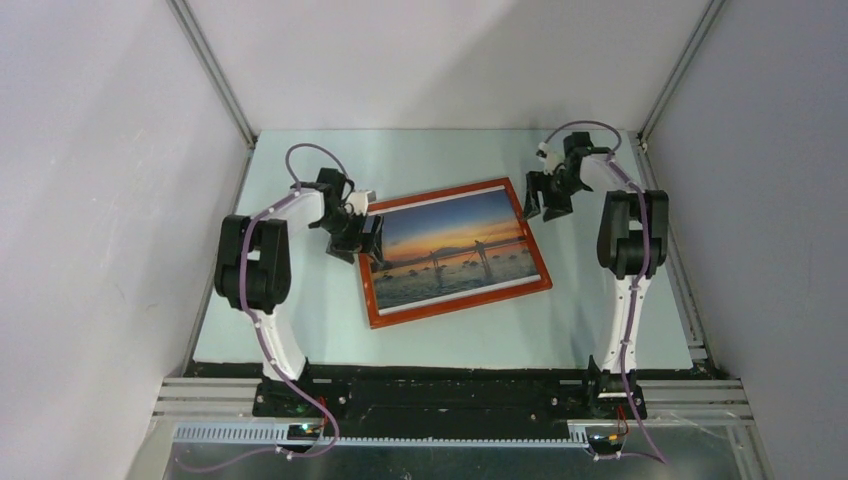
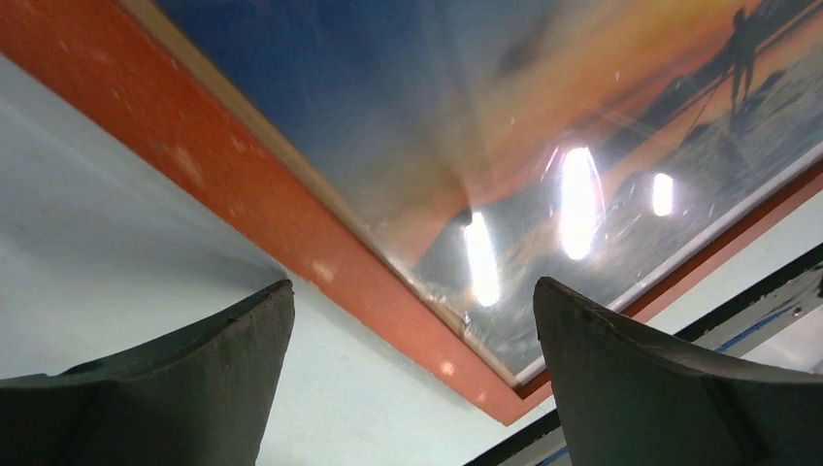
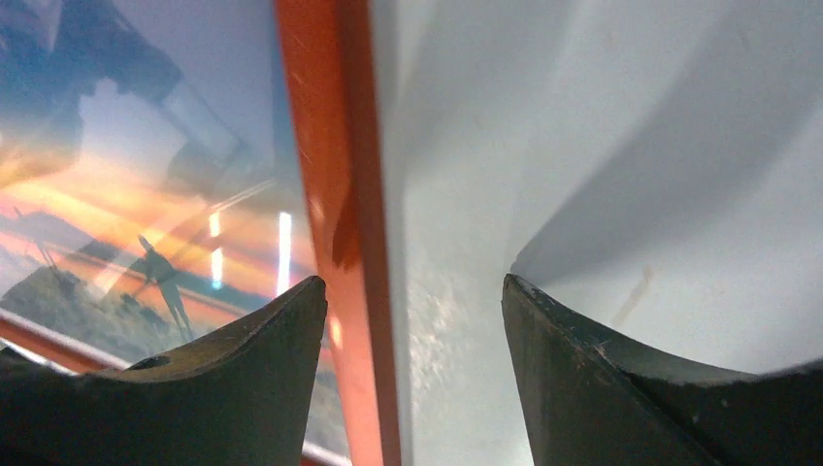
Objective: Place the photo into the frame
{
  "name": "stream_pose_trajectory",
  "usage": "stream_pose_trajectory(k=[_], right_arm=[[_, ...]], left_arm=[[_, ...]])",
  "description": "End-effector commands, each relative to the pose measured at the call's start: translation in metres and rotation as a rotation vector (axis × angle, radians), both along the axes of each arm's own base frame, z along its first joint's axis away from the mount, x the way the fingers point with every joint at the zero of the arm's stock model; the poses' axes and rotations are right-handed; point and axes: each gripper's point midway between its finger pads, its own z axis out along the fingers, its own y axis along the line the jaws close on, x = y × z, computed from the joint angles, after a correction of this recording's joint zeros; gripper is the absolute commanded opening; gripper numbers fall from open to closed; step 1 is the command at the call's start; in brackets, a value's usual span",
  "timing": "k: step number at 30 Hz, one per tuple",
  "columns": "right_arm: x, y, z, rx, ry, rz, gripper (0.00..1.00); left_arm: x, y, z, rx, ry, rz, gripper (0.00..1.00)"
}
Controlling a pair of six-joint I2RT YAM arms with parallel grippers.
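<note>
The frame [image 1: 460,305], thin and orange-brown, lies flat and slightly turned in the middle of the table. The photo [image 1: 455,245], a sunset with dark silhouettes and a white border, sits inside it under a shiny pane. My left gripper [image 1: 368,240] is open at the frame's left side. In the left wrist view the gripper [image 2: 412,286] straddles the frame's edge [image 2: 243,184], with the photo [image 2: 466,116] beyond. My right gripper [image 1: 545,200] is open at the frame's far right corner. In the right wrist view the gripper [image 3: 412,282] spans the orange edge [image 3: 330,146], with the photo [image 3: 146,194] at left.
The pale table [image 1: 440,150] is boxed in by white walls at the left, back and right. A black rail [image 1: 440,385] with the two arm bases runs along the near edge.
</note>
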Motion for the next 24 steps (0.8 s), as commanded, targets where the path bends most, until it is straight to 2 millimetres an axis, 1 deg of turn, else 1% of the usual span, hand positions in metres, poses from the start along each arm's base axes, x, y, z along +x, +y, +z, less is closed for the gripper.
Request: stream_pose_trajectory(k=[1,2,3,4,7,8,9,10,13,16,17,18,20,22,24], right_arm=[[-0.026,-0.005,0.02,0.072,0.009,-0.02,0.72],[-0.029,-0.01,0.019,0.081,0.012,-0.029,0.72],[-0.038,-0.014,0.017,0.092,0.029,-0.037,0.71],[-0.042,-0.014,0.017,0.103,0.035,-0.035,0.71],[-0.063,-0.011,0.015,0.13,0.066,-0.025,0.71],[-0.067,-0.009,0.015,0.139,0.07,-0.018,0.71],[-0.074,-0.008,0.014,0.143,0.081,-0.015,0.71],[-0.078,-0.007,0.014,0.149,0.088,-0.011,0.71],[-0.092,-0.004,0.011,0.165,0.115,-0.006,0.71],[-0.101,0.003,0.01,0.196,0.139,0.002,0.7],[-0.103,0.004,0.009,0.202,0.146,0.003,0.7],[-0.104,0.007,0.01,0.212,0.152,0.007,0.7],[-0.107,0.012,0.011,0.224,0.161,0.015,0.7],[-0.108,0.014,0.012,0.232,0.166,0.016,0.7],[-0.114,0.027,0.014,0.239,0.181,0.043,0.7]], left_arm=[[0.033,-0.009,-0.002,-0.036,-0.035,0.048,1.0],[0.035,-0.01,-0.004,-0.042,-0.023,0.058,1.0],[0.041,-0.012,-0.001,-0.052,-0.036,0.06,1.0],[0.045,-0.013,-0.002,-0.055,-0.035,0.064,1.0],[0.06,-0.018,0.006,-0.078,-0.064,0.065,1.0],[0.063,-0.019,0.005,-0.083,-0.064,0.064,1.0],[0.068,-0.022,0.009,-0.096,-0.07,0.074,1.0],[0.07,-0.023,0.008,-0.101,-0.063,0.085,1.0],[0.08,-0.028,0.014,-0.127,-0.08,0.088,1.0],[0.089,-0.032,0.015,-0.141,-0.091,0.084,1.0],[0.094,-0.033,0.019,-0.145,-0.104,0.083,1.0],[0.096,-0.034,0.017,-0.146,-0.103,0.082,1.0],[0.107,-0.035,0.023,-0.151,-0.131,0.08,1.0],[0.112,-0.036,0.027,-0.153,-0.145,0.077,1.0],[0.115,-0.036,0.029,-0.156,-0.151,0.077,1.0]])
